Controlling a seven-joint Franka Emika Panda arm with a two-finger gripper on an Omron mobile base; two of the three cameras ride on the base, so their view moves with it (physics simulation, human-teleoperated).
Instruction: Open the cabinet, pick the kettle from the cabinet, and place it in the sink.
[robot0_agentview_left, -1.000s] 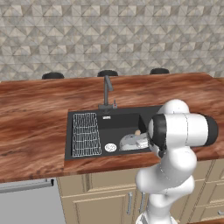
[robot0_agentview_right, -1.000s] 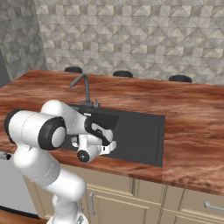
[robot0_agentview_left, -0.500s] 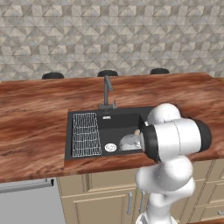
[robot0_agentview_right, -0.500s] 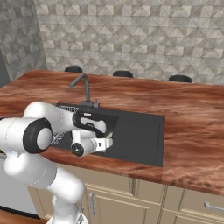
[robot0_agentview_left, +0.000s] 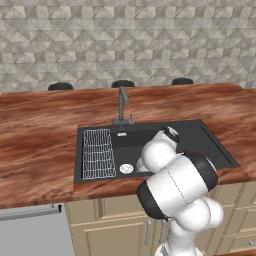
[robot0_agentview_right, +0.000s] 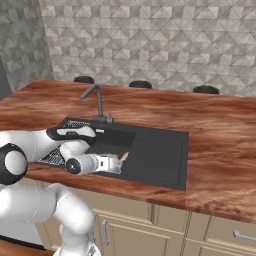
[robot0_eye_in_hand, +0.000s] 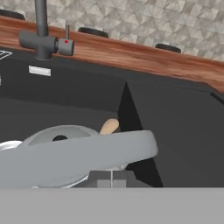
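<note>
Since second ago arm swung lower over sink (robot0_agentview_left: 220, 150), jaws snapped fully together. Gripper (robot0_eye_in_hand: 111, 180) grips nothing visible; kettle (robot0_eye_in_hand: 65, 153) sits in basin right ahead. Tip: lift straight, don't clip arched handle. Hand view shows kettle lid, faucet (robot0_eye_in_hand: 41, 30); right base view shows arm and gripper over sink.

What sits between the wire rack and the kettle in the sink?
Left base view: the round drain lies on the basin floor between wire rack and kettle.
</note>
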